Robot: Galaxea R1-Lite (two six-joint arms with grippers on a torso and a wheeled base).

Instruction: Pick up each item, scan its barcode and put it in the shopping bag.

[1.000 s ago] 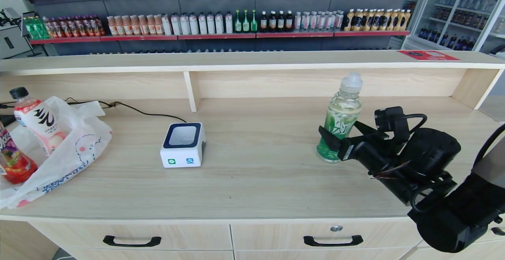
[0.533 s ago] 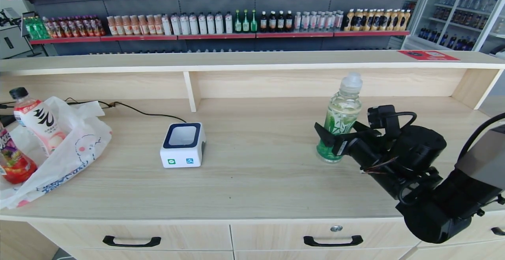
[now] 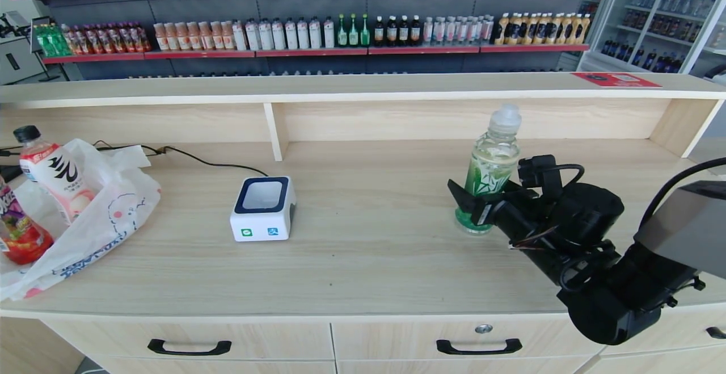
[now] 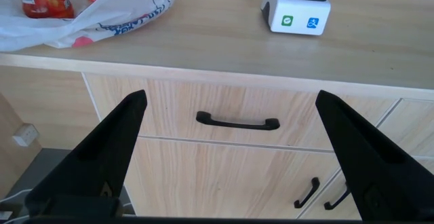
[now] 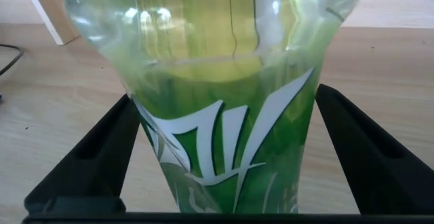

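1. The green tea bottle (image 3: pixel 489 172) stands upright on the right side of the counter (image 3: pixel 368 249), its long axis vertical, well right of the barcode scanner (image 3: pixel 263 208)
2. The right gripper (image 3: pixel 482 193) sits level with the bottle's labelled lower half, fingers spread wide, one on each side; the bottle is between them, just beside both inner faces, though I cannot tell whether they touch
3. Judging by this, closing across the bottle's width is all the grasp needs
4. The left gripper (image 4: pixel 230 102) hangs low before the drawers, fingers spread and empty; the right arm is far nearer
5. The shopping bag (image 3: pixel 102 221) lies at the left edge, with the scanner between it and the bottle
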